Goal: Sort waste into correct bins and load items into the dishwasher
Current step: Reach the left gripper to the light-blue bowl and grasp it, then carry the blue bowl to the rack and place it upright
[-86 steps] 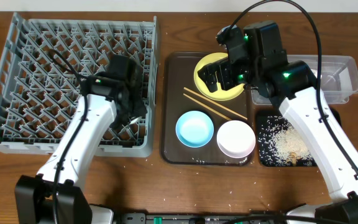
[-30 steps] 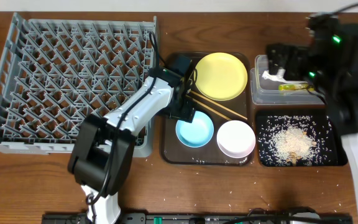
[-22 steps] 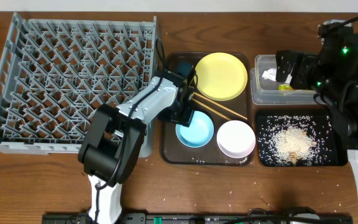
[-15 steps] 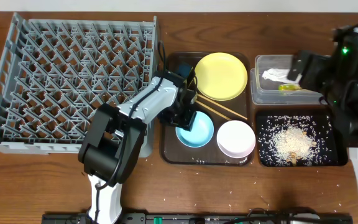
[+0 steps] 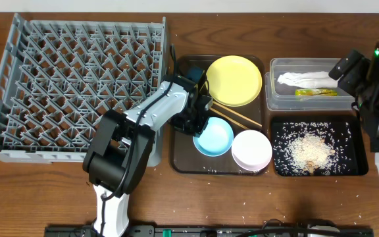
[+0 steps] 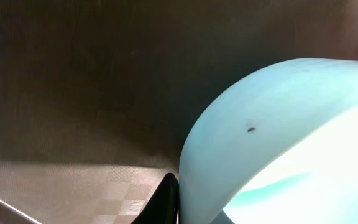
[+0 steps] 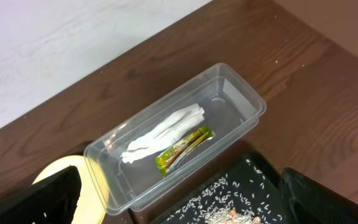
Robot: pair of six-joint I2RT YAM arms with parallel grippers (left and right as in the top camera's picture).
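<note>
Slippage is the chief risk: the left gripper (image 5: 193, 122) pinches only the rim of the light blue bowl (image 5: 214, 136), which sits on the serving tray (image 5: 181, 159) against the white bowl (image 5: 252, 149), chopsticks (image 5: 234, 116) just beside. A lift may drag them. The right gripper (image 5: 347, 68) hangs spread and empty by the clear tub (image 5: 273, 92).

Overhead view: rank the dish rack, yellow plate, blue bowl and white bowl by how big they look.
1. grey dish rack, by far the largest.
2. yellow plate.
3. blue bowl and white bowl look about alike, so they are not ranked against each other.
</note>
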